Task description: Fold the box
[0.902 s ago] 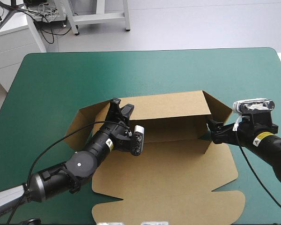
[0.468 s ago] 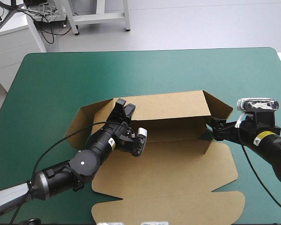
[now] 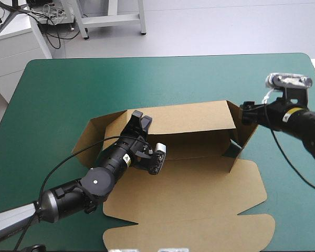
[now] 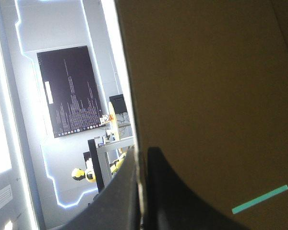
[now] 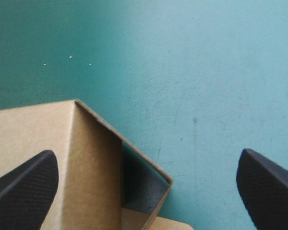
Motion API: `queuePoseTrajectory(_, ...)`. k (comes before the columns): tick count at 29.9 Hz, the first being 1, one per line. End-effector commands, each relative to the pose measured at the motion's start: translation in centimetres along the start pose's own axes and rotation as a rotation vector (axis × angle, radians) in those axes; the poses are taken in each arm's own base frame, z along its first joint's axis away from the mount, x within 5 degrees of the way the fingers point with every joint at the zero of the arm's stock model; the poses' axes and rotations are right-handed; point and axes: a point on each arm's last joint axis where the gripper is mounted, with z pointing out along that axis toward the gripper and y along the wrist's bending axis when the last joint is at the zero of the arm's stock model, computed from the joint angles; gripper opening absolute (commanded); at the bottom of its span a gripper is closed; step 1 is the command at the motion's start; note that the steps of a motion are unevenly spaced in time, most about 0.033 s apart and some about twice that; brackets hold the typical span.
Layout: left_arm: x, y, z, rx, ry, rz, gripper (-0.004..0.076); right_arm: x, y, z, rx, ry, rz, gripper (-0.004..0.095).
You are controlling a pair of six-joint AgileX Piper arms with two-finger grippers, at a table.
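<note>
Box: the brown box (image 3: pixel 189 184) lay at the middle of the teal-green cover (image 3: pixel 68 89), half formed. Its back wall (image 3: pixel 189 118) stood raised, an end flap was up at each end, and the wide lid panel lay flat on the near side.

Left gripper: the left gripper (image 3: pixel 140 118) sat on the top edge of the box's back wall, near that wall's left end. It was pinched all but closed, with the board between its fingers (image 3: pixel 136 115).

Left wrist view: the box (image 4: pixel 206 96) filled most of the frame as a shadowed brown sheet. The left gripper (image 4: pixel 143 160) met around its edge in a narrow arch.

Right gripper: the right gripper (image 3: pixel 245 112) hung at the top of the box's right end flap (image 3: pixel 247 128). It was spread wide and held nothing.

Right wrist view: a raised corner of the box (image 5: pixel 33 134) lay between and below the black tips of the right gripper (image 5: pixel 146 152). Bare cover (image 5: pixel 206 72) lay ahead of it.

Hidden: the left arm covered the left part of the box's floor and part of the left end flap.

Hard to make out:
- The hollow inside the box's right end was in deep shadow.
- No view showed whether the right gripper touched the flap.
- A thin teal-green streak low on the board in the left wrist view could have been a slot or a gap.
</note>
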Motion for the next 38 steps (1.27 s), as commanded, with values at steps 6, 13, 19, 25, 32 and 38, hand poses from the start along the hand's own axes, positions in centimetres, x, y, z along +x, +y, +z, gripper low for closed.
queuePoseTrajectory(6,-0.1,1.3,-0.3,-0.067,0.0,0.086,-0.001,-7.0,-3.9,3.1,-0.096,0.101,0.045,0.0924)
queuePoseTrajectory(13,-0.1,1.3,-0.3,-0.067,0.0,0.086,-0.001,-9.4,-5.6,8.2,-0.089,0.214,0.039,0.0904)
queuePoseTrajectory(19,0.0,1.3,-0.3,-0.07,0.009,0.086,-0.001,-9.2,-6.2,10.9,-0.1,0.3,0.024,0.0904)
queuePoseTrajectory(25,0.2,1.4,-0.3,-0.077,0.029,0.085,-0.001,-6.4,-6.5,11.8,-0.093,0.395,-0.017,0.0904)
queuePoseTrajectory(32,0.2,1.4,-0.3,-0.076,0.027,0.078,-0.001,-4.3,-6.2,10.7,-0.109,0.383,-0.031,0.0904)
queuePoseTrajectory(38,0.2,1.4,-0.3,-0.076,0.027,0.078,-0.001,-2.6,-5.9,9.3,-0.093,0.36,-0.027,0.0904)
